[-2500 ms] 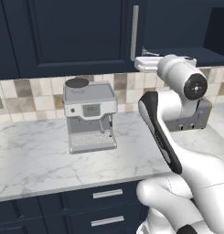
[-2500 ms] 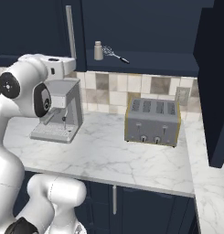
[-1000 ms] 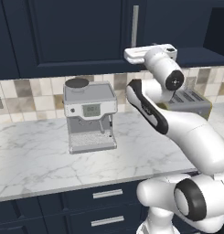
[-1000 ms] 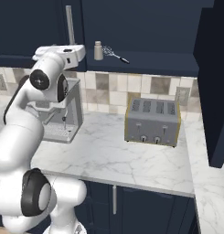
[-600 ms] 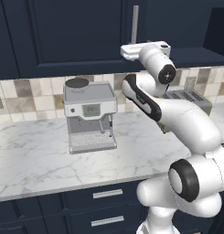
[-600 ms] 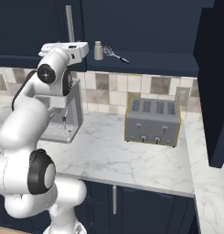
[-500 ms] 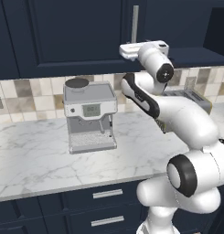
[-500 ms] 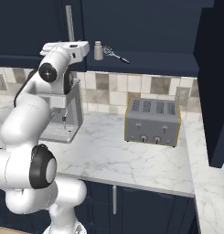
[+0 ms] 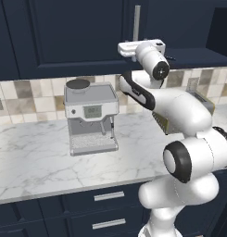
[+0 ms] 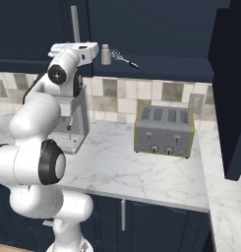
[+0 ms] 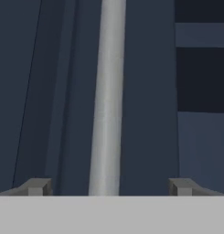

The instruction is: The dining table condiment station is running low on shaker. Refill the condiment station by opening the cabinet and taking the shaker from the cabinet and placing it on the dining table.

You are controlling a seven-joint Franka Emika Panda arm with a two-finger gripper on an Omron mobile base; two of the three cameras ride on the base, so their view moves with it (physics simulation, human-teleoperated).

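Note:
The shaker, small and pale, stands upright on the shelf of the cabinet, just right of my hand. My gripper is raised to the lower end of the cabinet's vertical silver handle. In the hand view the handle runs up the middle, between my two fingertips, which stand wide apart. The gripper is open and touches nothing. From the left base view the gripper sits in front of the lower part of the handle on the closed door. The dining table is out of view.
A thin metal whisk lies on the shelf beside the shaker. A swung-out navy door hangs at the right. On the marble worktop stand a coffee machine and a toaster. Drawers run below.
My hand has risen and pushed forward to the cabinet, ending at the foot of the silver handle. The arm has straightened upward. Shaker and whisk have stayed put.

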